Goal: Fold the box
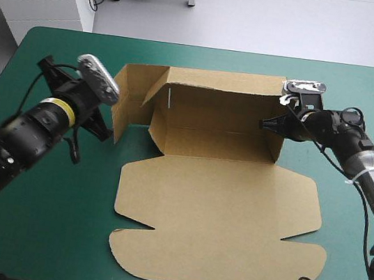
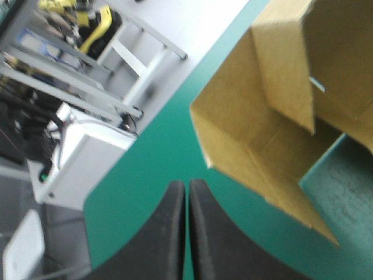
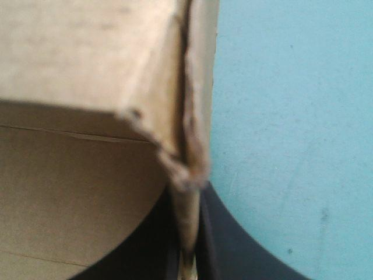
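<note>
Brown box mid-table, walls up toward 12 o'clock, lid flat toward 6. Right hand pinches the side wall at 2 o'clock. Left hand, pressed together and empty, sits at 10 by the loose flap. Looks like wall-raising; next, that flap needs swinging in and tucking.

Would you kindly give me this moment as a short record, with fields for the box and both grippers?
surface: table, teal-green cover
box: brown, far walls raised, lid flat toward the near edge
left gripper: shut, empty, beside the left flap, apart from it
right gripper: shut on the box, pinching its right wall
stage: folding unfinished, left flap not tucked
</note>
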Available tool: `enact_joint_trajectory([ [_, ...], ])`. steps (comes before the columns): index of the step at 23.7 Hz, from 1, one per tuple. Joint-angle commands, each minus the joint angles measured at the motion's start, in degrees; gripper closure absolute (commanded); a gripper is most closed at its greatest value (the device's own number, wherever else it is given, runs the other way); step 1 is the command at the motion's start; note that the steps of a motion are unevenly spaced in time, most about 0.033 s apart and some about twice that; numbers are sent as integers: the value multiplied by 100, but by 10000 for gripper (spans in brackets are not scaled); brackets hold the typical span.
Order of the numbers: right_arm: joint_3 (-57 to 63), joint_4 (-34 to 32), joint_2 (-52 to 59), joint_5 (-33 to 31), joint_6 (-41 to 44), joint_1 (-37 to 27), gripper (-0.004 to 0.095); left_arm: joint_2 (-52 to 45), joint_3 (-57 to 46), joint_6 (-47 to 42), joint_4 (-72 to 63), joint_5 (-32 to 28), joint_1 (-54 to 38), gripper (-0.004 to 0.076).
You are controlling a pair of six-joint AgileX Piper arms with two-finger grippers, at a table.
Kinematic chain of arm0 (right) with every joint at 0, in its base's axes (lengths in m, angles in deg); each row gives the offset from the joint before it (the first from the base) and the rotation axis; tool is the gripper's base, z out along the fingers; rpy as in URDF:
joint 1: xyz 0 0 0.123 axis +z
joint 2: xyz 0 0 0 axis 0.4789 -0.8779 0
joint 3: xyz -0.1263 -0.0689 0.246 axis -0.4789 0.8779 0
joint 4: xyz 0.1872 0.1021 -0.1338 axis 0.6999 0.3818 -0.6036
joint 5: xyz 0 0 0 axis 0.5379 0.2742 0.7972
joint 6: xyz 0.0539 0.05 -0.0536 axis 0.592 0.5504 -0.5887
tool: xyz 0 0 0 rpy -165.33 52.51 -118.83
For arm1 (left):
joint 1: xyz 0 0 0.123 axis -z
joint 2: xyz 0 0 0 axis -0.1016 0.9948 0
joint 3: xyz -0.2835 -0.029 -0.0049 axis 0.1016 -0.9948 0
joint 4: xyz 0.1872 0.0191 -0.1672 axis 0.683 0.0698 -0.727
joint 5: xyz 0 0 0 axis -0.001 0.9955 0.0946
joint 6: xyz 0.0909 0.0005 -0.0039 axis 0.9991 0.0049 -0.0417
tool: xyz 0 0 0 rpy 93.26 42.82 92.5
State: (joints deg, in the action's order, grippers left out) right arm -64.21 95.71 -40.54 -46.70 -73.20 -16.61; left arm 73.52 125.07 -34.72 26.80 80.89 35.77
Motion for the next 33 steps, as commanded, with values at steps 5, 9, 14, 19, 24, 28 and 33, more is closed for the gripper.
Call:
enact_joint_trajectory([
  [5, -128, -69, 132, -161, 80, -55, 922, -149, 136, 2889, -5216, -692, -3162, 708],
  [9, -128, -36, 132, -172, 103, -55, 922, 5, 124, 3349, -7289, -268, -4840, 708],
  [14, -252, -36, 132, -595, 324, -55, 921, 592, -28, 3473, -8525, 150, -5568, 708],
  [19, -1442, -56, 132, -2287, 371, -55, 921, 893, -28, 3793, -9057, 116, -5568, 708],
  [24, -2069, 87, 233, -3633, 421, -55, 921, 1025, -28, 3793, -9047, -18, -5557, 708],
  [28, -2017, 530, 405, -3643, 371, -44, 921, 1114, -28, 3793, -9191, -190, -5557, 708],
  [33, -1528, 614, 770, -3643, 424, -44, 919, 1139, -28, 3793, -9216, -162, -5557, 709],
])
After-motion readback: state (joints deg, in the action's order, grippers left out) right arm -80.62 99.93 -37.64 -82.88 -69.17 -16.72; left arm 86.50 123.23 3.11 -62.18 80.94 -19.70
